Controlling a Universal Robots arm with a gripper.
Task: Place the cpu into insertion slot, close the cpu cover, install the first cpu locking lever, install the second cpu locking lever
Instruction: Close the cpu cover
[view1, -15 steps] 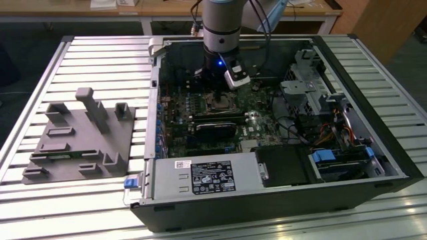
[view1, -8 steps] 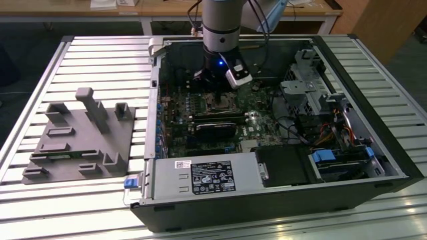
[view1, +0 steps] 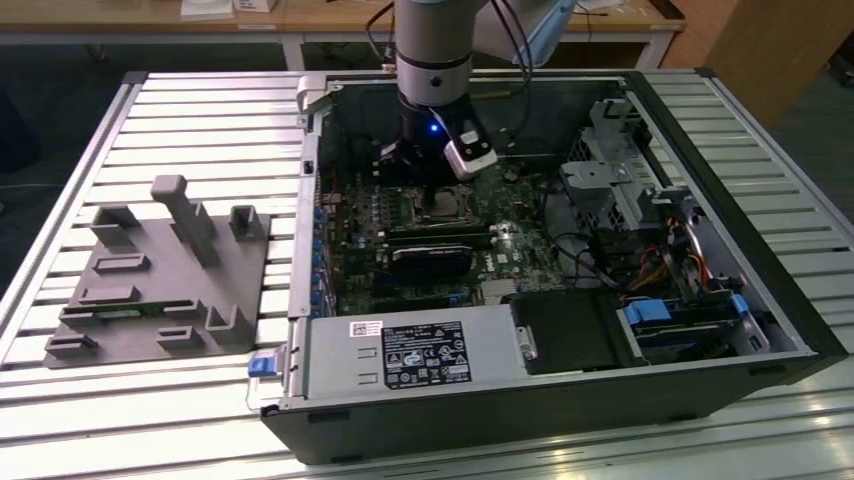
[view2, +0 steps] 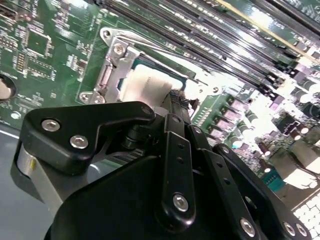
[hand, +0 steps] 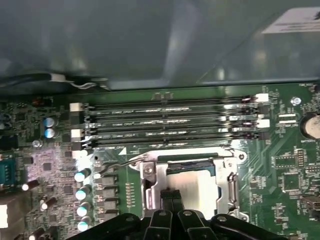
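The cpu (hand: 196, 186) lies flat in the insertion slot (view1: 438, 206), its pale grey face showing through the window of the cpu cover (hand: 153, 176). The silvery cover frame is down over the chip in both wrist views, where the cpu (view2: 144, 84) and the cpu cover (view2: 111, 66) appear again. My gripper (hand: 171, 196) hangs straight above the socket with its two thin black fingers pressed together, their tips at the edge of the chip. A thin wire lever (hand: 113, 165) sticks out beside the frame. In the exterior view the gripper (view1: 430, 178) sits low inside the open computer case.
Several long memory slots (hand: 170, 120) run beside the socket. A long black card (view1: 430, 262) lies just in front of it. A power supply (view1: 414, 355) and a drive cage (view1: 627, 190) stand inside the case. A grey fixture block (view1: 160, 280) rests on the slatted table.
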